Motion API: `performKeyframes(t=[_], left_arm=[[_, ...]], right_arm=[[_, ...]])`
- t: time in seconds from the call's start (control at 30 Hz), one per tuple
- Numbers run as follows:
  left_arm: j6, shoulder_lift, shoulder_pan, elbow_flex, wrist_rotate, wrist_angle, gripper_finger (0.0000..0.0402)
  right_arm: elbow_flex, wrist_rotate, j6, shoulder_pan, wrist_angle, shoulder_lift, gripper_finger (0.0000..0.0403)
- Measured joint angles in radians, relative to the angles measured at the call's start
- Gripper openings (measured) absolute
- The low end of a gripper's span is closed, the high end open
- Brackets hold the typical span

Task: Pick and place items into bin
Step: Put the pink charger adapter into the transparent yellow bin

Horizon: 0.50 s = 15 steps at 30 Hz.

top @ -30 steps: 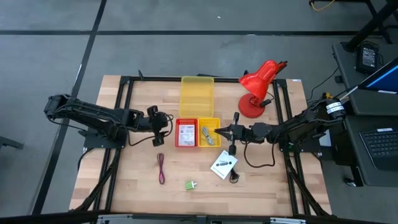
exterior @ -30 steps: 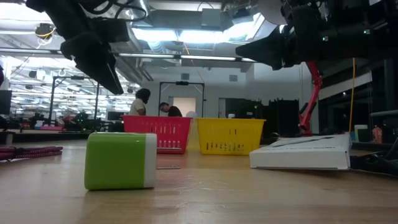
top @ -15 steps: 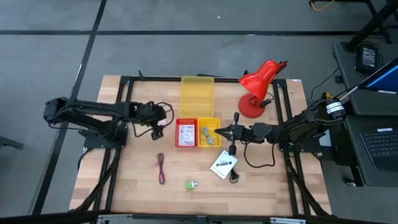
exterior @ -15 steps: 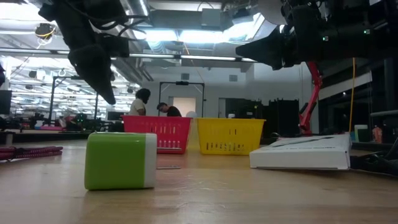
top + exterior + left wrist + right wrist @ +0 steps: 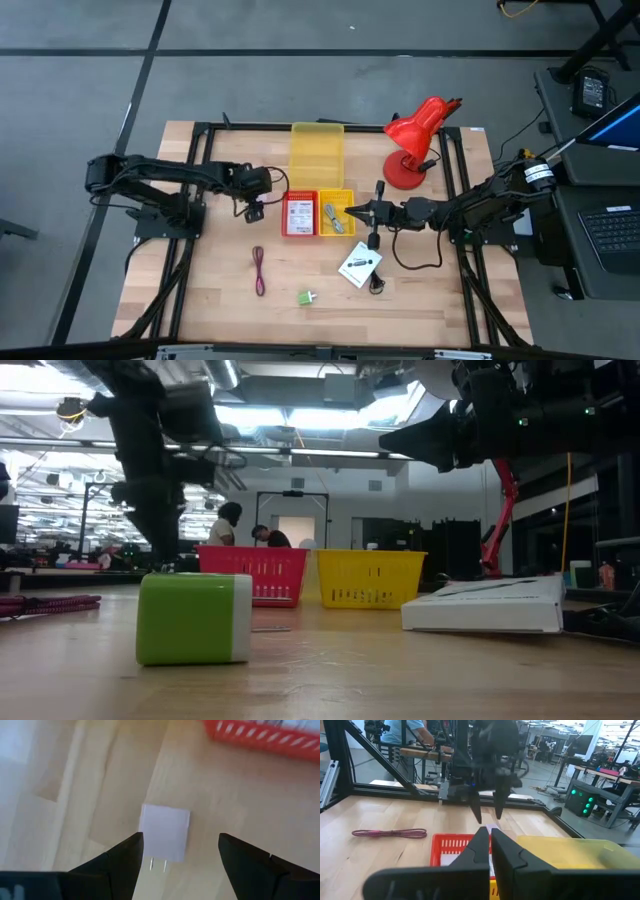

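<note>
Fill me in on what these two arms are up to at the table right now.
The left gripper hangs open, pointing down over a small white plug adapter lying on the wood beside the red bin, not yet gripping it. The right gripper waits shut above the yellow bin. A packet already lies in the red bin. Out on the table remain a red cable, a green block and a white packet.

Your left gripper moves down toward the table just left of the red bin and now points down. It hangs open right over a small pale plug block on the table.
</note>
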<state>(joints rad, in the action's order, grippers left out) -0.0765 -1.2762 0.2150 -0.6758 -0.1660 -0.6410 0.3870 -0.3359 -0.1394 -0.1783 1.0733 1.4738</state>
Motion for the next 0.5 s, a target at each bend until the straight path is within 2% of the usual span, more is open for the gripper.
performKeyframes(t=[0.17, 0.5], left_arm=[[0.041, -0.08, 0.015, 0.0, -0.033, 0.003, 0.0253], [0.09, -0.169, 0.031, 0.0, -0.015, 0.048, 0.0253]], right_arm=[[0.0, 0.0, 0.0, 0.0, 0.0, 0.0, 0.0003], [0.0, -0.002, -0.004, 0.0, -0.001, 0.0, 0.0003]])
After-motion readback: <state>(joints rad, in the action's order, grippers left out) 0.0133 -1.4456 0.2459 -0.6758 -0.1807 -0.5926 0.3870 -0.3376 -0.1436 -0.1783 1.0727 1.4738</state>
